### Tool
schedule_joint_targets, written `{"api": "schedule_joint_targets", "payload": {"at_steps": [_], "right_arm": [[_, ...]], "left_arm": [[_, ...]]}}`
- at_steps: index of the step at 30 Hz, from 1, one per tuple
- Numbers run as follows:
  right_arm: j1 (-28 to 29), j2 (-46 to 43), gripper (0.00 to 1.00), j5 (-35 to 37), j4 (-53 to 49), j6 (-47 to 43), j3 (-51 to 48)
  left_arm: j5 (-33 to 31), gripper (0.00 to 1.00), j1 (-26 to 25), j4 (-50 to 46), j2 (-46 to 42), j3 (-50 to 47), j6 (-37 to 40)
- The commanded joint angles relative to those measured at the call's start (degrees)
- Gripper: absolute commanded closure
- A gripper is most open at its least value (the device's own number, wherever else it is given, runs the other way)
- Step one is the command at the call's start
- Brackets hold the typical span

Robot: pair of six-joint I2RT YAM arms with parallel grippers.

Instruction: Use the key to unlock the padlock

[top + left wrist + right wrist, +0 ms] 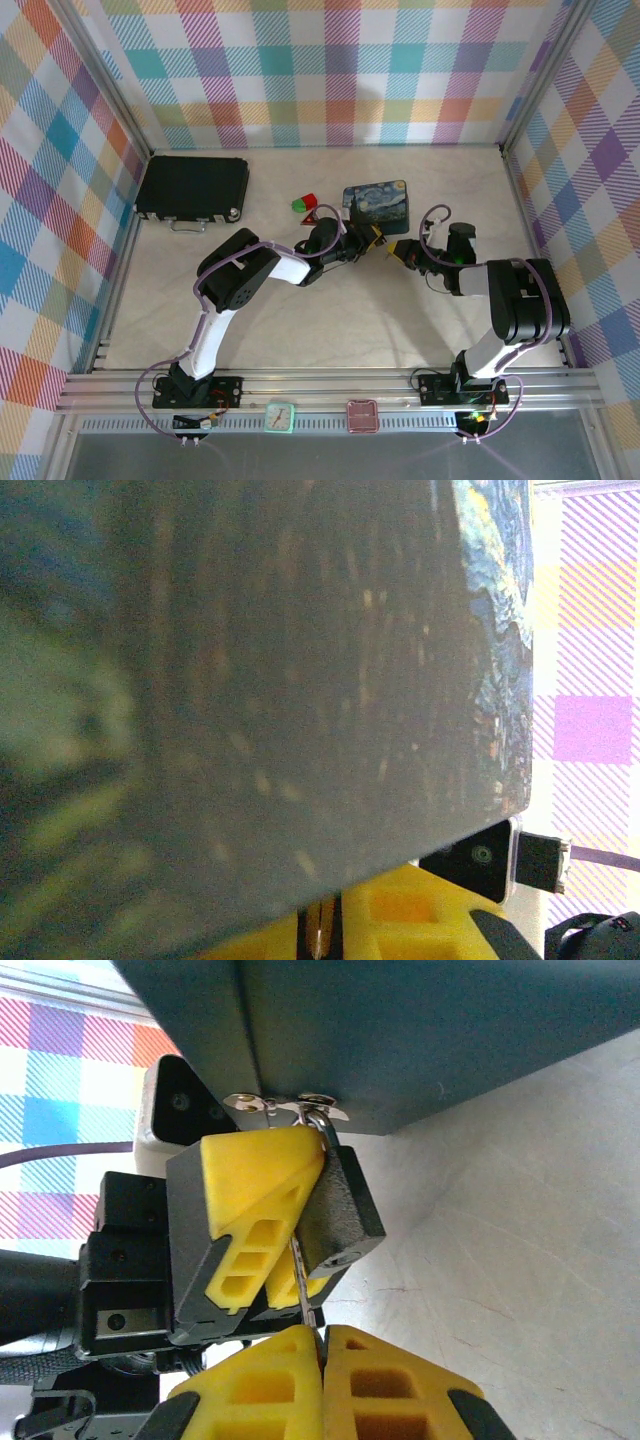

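Observation:
The small dark padlock (340,1210) hangs by its silvery shackle from the hasp of the blue painted tin (400,1040), keyhole face turned down toward me. My left gripper (370,238) is shut on the padlock body, its yellow fingers (255,1185) pressed against the lock's left side. My right gripper (322,1345) is shut on the thin silvery key (308,1305). The key's blade points up along the lock's left edge, beside the keyhole rather than in it. In the left wrist view the tin's side (300,660) looms close and blurred above the left gripper (322,920).
The tin (377,203) sits mid-table, with red and green blocks (305,205) to its left. A black case (193,187) lies at the back left. Plaid walls enclose three sides. A small clock (279,415) and a pink square (361,414) rest on the front rail.

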Motion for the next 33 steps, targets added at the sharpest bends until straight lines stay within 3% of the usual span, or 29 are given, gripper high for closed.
{"api": "schedule_joint_targets", "payload": {"at_steps": [1,25,33], "right_arm": [[-0.4,-0.8,1.0,0.6,-3.6,-2.0,0.1],[-0.5,-0.1,1.0,0.4,-1.7,-1.0,-1.7],[-0.5,0.3,1.0,-1.0,4.8,2.3,-1.8]], "left_arm": [[-0.5,1.0,-0.5,4.4,-2.6,-0.3,-0.6],[0.1,1.0,-1.9,1.8,-2.1,2.4,0.1],[0.0,1.0,-2.3,1.7,-2.2,2.1,0.1]]}}
